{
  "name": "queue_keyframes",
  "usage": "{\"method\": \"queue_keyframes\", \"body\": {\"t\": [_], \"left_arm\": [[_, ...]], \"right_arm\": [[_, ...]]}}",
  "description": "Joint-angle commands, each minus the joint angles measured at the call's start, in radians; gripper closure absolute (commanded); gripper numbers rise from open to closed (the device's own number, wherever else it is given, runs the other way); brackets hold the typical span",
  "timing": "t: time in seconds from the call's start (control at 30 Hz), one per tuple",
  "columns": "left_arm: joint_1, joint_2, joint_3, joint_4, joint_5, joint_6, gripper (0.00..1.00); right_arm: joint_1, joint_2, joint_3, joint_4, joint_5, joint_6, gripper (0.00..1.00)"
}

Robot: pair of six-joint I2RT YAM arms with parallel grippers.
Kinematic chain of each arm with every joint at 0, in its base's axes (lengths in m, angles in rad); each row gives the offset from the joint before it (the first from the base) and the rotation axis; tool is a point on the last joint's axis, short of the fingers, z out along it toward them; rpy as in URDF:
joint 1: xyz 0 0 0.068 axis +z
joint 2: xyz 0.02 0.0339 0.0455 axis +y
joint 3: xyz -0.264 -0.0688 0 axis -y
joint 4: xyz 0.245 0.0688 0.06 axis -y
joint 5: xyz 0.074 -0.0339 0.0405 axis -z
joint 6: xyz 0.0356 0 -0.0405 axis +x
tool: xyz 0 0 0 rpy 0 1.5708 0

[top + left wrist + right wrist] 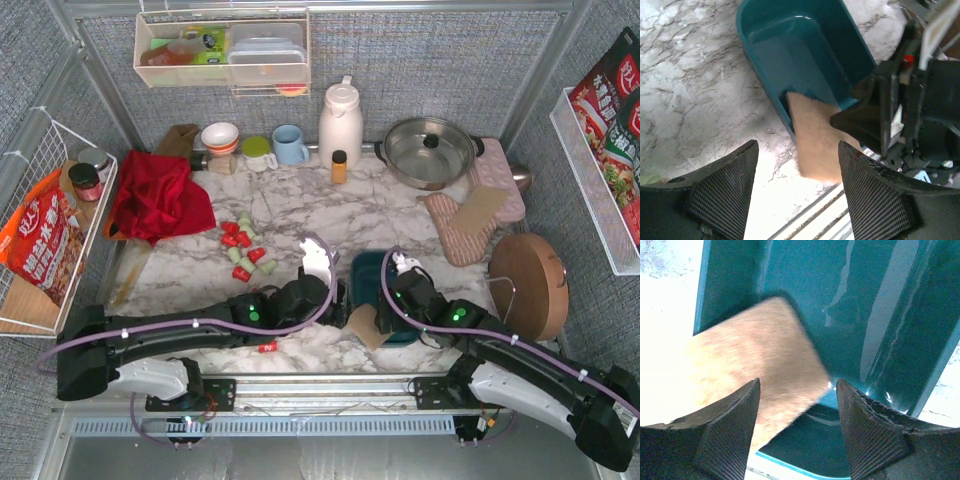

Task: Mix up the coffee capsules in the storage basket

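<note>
The left gripper [797, 145] stands with its jaws wide apart and nothing between them. Just ahead of them sits the storage basket [790, 60], and a tan card [815, 140] lies propped over the basket's near rim, directly in front of the gap. The right gripper [798, 382] hangs over the same basket from the other side. Its jaws are also spread and hold nothing, with the card's inner end showing below and beyond them against the teal floor. As far as both wrist views show, no capsule lies in the basket, though the right arm hides part of it from above. The coffee capsules [245, 248], red and pale green, lie in a loose cluster on the marble table [330, 210], well apart from both pairs of jaws and behind the left gripper on the side away from the basket. One stray red capsule [267, 347] sits alone beside the left arm, nearer its base. By this showing the task is hardly begun: the capsules have yet to go into the basket, and no mixing there can be judged done.
</note>
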Motion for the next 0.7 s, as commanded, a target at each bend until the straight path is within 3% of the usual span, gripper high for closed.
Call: {"method": "queue_keyframes", "body": {"t": [0.0, 0.37, 0.67], "left_arm": [[-0.018, -0.050, -0.057, 0.111, 0.076, 0.141, 0.25], [-0.019, -0.002, -0.026, 0.003, 0.024, -0.043, 0.27], [-0.018, -0.008, -0.137, 0.175, -0.004, -0.184, 0.36]], "right_arm": [[0.002, 0.011, -0.003, 0.027, 0.009, 0.011, 0.33], [0.002, 0.010, -0.012, 0.030, 0.018, 0.015, 0.33], [0.002, 0.034, -0.018, 0.050, 0.015, 0.016, 0.33]]}}
